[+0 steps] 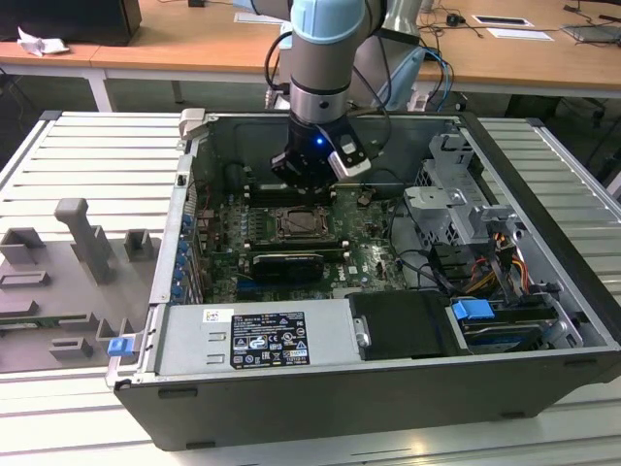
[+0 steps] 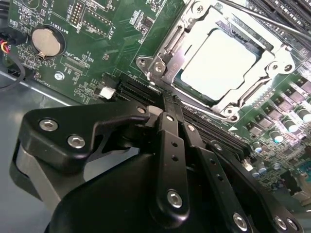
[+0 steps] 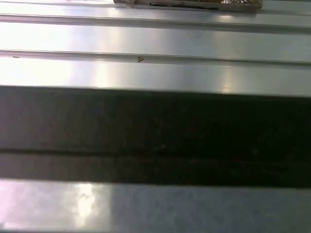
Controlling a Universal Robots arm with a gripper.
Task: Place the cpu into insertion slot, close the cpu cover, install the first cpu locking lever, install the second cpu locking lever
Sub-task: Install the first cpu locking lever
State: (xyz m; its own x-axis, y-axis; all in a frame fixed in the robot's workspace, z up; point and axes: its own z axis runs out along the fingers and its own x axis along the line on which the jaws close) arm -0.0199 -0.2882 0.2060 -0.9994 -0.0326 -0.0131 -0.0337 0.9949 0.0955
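- My tool is hanging inside the open computer case, just behind the socket in the exterior view, low over the green board.
- In the second wrist view my fingers are sitting pressed together, narrow, gripping nothing.
- The fingertips are pointing at the near edge of the socket frame, close to it; I can't tell if they're touching.
- The cpu is lying flat in the insertion slot, pale face up.
- The cpu cover is lying down over the chip, its silver frame ringing the pale face on all sides.
- A thin metal lever is running along the far side of the cover; I can't tell if it's latched.
- A round coin battery is sitting on the board, well off to one side of the socket.
- In the exterior view the case is resting on a ribbed metal bench, with grey holders on the exterior view's left.
- The first wrist view is looking at bright ribbed metal with a dark band across it.
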